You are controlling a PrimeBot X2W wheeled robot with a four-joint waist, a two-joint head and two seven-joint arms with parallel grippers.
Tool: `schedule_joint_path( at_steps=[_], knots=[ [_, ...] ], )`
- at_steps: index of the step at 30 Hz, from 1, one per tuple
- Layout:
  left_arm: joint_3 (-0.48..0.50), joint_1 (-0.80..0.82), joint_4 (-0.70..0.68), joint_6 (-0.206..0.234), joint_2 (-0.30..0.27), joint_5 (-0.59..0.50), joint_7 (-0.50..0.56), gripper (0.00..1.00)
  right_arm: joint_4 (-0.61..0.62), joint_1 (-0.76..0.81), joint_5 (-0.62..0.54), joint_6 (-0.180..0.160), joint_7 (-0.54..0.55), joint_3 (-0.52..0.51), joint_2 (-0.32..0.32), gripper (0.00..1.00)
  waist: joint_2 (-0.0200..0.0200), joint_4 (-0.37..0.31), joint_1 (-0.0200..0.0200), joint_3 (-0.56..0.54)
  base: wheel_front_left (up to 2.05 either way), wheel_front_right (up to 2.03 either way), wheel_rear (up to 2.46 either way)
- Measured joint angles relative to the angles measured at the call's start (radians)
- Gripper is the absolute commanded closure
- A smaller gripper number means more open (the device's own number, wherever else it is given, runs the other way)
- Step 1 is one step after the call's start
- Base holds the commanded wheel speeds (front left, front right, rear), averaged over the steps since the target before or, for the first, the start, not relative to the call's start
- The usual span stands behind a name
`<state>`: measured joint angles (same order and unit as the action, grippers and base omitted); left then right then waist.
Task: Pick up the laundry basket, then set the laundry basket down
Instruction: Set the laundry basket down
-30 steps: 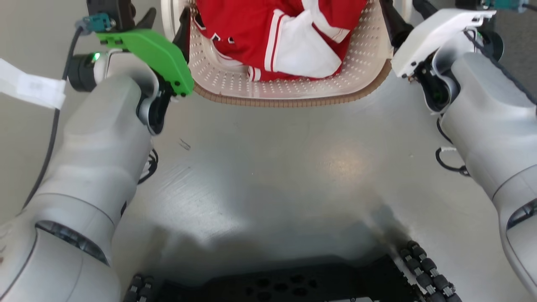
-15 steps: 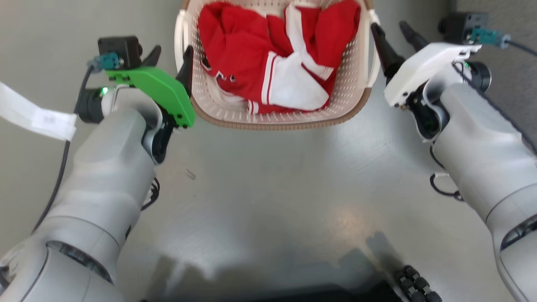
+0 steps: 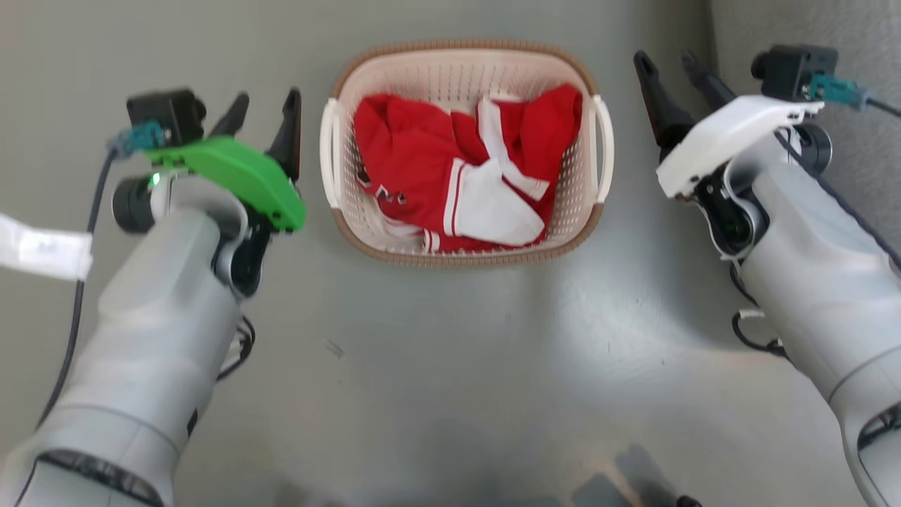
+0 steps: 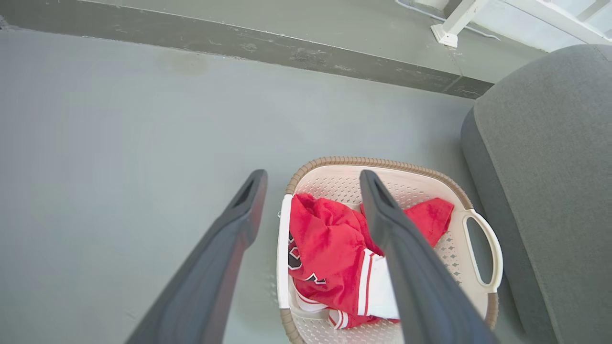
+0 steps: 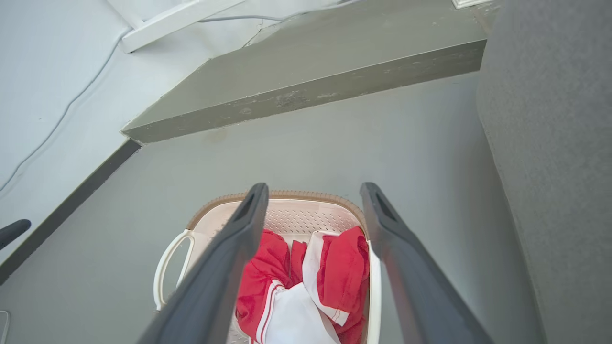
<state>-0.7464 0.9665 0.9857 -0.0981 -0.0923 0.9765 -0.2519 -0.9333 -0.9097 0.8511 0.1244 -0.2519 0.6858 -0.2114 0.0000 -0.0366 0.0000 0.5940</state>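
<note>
The laundry basket [image 3: 464, 48], cream with a brown rim, stands on the grey floor with a red and white garment [image 3: 457, 176] in it. Its white loop handles [image 3: 328, 151] are free on both sides. My left gripper [image 3: 267, 98] is open, a short way left of the basket and not touching it. My right gripper [image 3: 663, 58] is open, a short way right of the other handle [image 3: 605, 148]. In the left wrist view the left gripper [image 4: 311, 176] looks down towards the basket [image 4: 382, 162]. In the right wrist view the right gripper [image 5: 313, 188] looks over the basket [image 5: 306, 217].
A grey upholstered seat [image 4: 550, 167] stands close on the basket's right side [image 5: 550, 143]. A raised grey step [image 5: 311, 91] runs beyond the basket. A white furniture leg [image 4: 454, 24] stands on it. A white tag [image 3: 42, 250] hangs from the left arm's cable.
The head camera has risen, so the whole basket now shows. Both grippers, which stood at the basket's handles, have risen and are clear of it.
</note>
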Motion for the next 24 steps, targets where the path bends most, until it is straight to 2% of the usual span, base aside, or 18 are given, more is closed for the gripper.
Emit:
schedule_joint_path(
  at_steps=[11,18,24],
  knots=[
    [0.124,-0.16,-0.133,0.002,-0.023,-0.086,0.0,0.0,0.14,0.141,-0.075,0.0,0.0,-0.119,-0.014,0.0,0.0,0.009,0.0,-0.141,0.0,0.0,0.0],
    [0.213,-0.286,-0.26,0.015,-0.04,-0.184,0.0,0.0,0.24,0.279,-0.135,-0.002,0.0,-0.209,-0.016,0.0,0.0,0.014,0.0,-0.244,0.0,0.0,0.0],
    [0.286,-0.404,-0.344,0.021,-0.037,-0.223,0.0,0.0,0.314,0.389,-0.184,-0.003,0.0,-0.26,-0.003,0.0,0.0,0.019,-0.0001,-0.321,0.0,0.0,0.0]
  ],
)
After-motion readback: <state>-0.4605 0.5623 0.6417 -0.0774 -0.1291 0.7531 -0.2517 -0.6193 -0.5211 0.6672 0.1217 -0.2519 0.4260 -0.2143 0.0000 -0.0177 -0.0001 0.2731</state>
